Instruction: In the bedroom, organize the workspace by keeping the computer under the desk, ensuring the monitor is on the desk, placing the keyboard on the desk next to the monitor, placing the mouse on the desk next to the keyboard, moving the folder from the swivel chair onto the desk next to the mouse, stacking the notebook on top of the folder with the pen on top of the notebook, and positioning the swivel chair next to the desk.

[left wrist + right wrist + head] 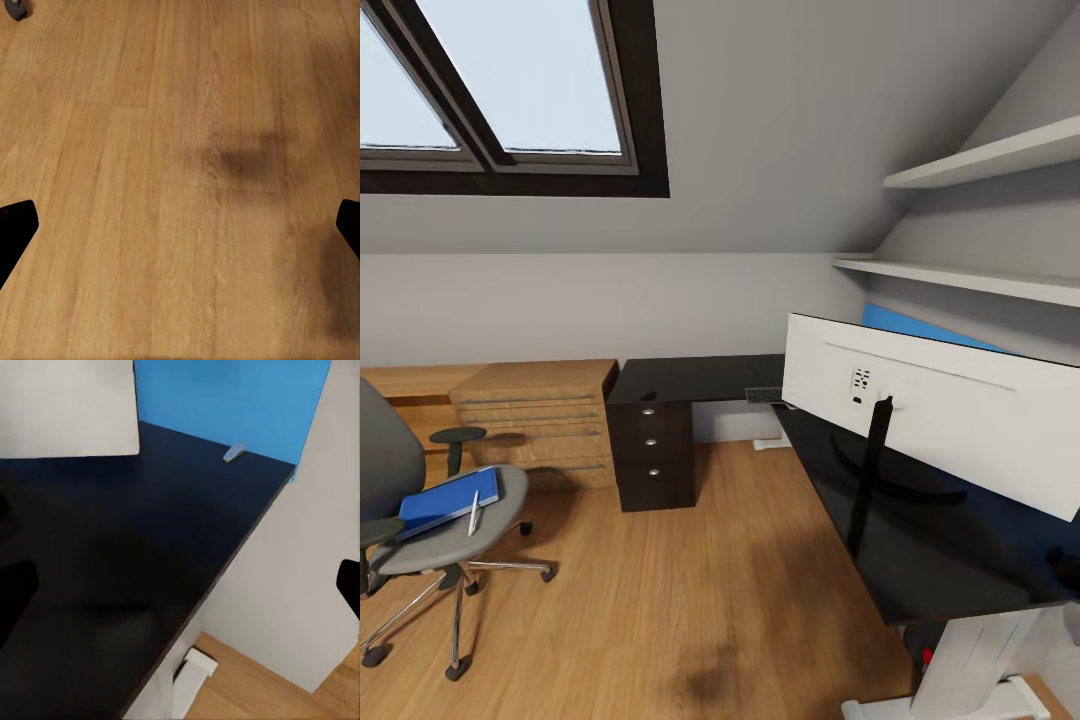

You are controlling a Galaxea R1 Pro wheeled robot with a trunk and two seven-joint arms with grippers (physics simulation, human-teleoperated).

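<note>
Facing the table (690, 380), we see the monitor's (950, 420) unlabelled white back; folder (445, 498) and pen (474, 512) lie on the chair (460, 530); both tools gape, empty.

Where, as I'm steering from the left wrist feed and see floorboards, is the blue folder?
Observer: The folder lies on the seat of the swivel chair, at the lower left of the head view.
Operator: Anything on top of it?
Observer: The pen lies on it, toward its right end in the head view.
Operator: And the monitor?
Observer: The monitor stands on the desk, its white back toward the head camera.
</note>
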